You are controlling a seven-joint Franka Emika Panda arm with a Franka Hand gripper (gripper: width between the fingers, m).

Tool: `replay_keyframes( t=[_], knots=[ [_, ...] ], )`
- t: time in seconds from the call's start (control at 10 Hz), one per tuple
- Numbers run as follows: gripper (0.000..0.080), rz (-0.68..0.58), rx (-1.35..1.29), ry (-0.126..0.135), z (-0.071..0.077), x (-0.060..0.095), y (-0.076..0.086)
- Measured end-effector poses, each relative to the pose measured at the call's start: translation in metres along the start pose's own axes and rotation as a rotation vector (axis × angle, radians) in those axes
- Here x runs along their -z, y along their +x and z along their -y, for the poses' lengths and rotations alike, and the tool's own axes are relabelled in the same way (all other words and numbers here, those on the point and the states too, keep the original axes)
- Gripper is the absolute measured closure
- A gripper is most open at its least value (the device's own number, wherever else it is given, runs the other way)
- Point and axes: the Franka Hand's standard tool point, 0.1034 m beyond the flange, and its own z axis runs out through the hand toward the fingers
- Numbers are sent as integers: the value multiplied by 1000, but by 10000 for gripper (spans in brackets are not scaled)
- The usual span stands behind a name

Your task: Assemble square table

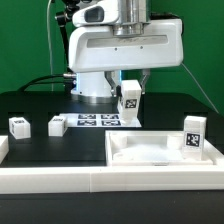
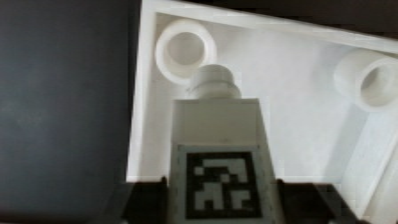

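Observation:
My gripper [image 1: 130, 90] is shut on a white leg block [image 1: 130, 99] whose black-and-white tag faces the camera, and holds it in the air just beyond the far left corner of the square table slab [image 1: 150, 152]. In the wrist view the leg [image 2: 221, 125] runs out from between the dark fingers [image 2: 150, 200] of the gripper [image 2: 226, 196]. Its round tip lies close to one recessed hole [image 2: 183, 47] near the slab's corner. A second hole [image 2: 377, 80] shows farther along the slab [image 2: 285, 55]. Another tagged leg [image 1: 192, 136] stands upright at the slab's right side.
Two loose leg blocks [image 1: 19, 125] [image 1: 57, 125] lie on the black table at the exterior view's left. The marker board [image 1: 97, 120] lies flat in front of the robot's base. A long white rail [image 1: 90, 178] runs along the front edge.

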Motion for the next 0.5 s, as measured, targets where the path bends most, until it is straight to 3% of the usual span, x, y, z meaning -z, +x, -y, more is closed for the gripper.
replay_keyframes(
  t=[0.4, 0.5],
  knots=[
    [511, -193, 26, -77, -24, 4, 13],
    [511, -266, 32, -114, -30, 8, 18]
  ],
)
